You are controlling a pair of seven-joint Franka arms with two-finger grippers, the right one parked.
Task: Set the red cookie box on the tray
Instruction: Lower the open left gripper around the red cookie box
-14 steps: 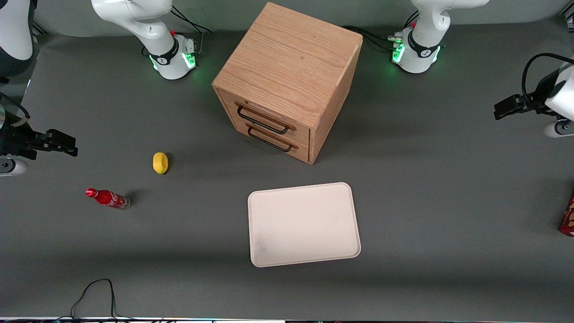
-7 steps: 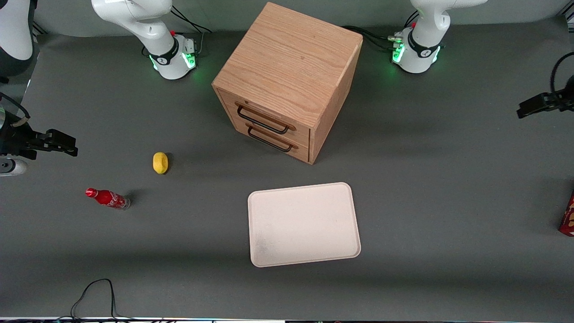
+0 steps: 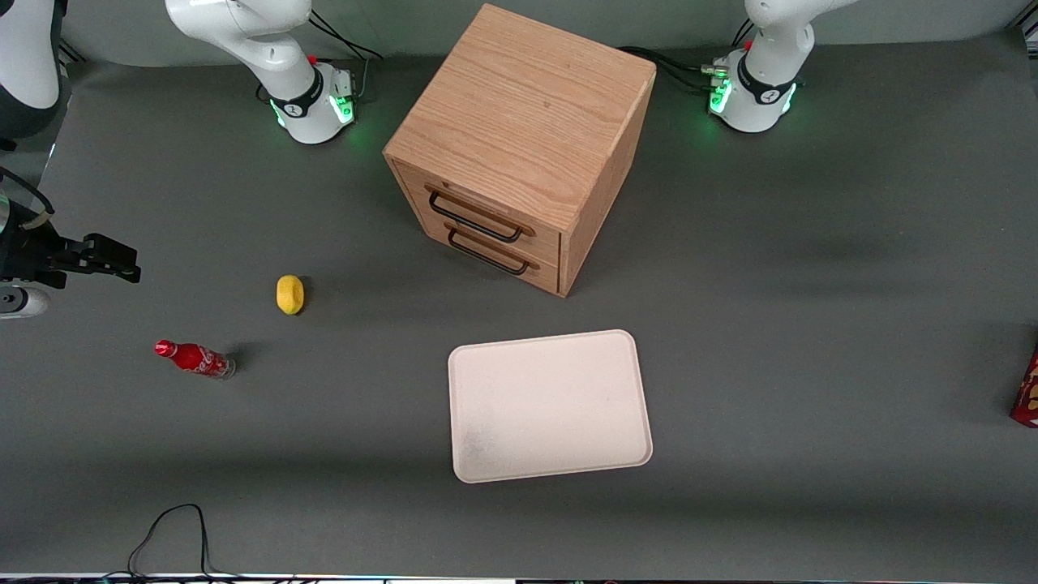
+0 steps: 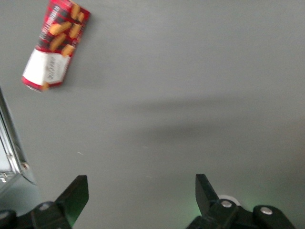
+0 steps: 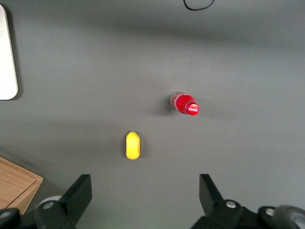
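The long dark-red cardboard cookie box point(image 4: 55, 45) lies flat on the grey counter point(image 4: 190, 86), toward the working arm's end. The black gripper point(image 4: 141, 200) hangs above the counter, fingers wide apart, holding nothing. The flat cream-white tray point(image 3: 549, 405) sits well apart from the box.

Grey table point(image 3: 811, 324) carries cabinet point(image 3: 519, 138), tray point(image 3: 462, 470), cookie box point(image 4: 55, 45), bottle point(image 3: 195, 358), lemon point(image 3: 289, 294).

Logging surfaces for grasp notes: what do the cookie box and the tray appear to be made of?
The red cookie box looks like printed cardboard: flat faces, creased edges, cookie graphics. The tray looks like matte cream plastic or melamine, with a moulded low rim and rounded corners. The open end effector hovers over bare table, apart from the box.
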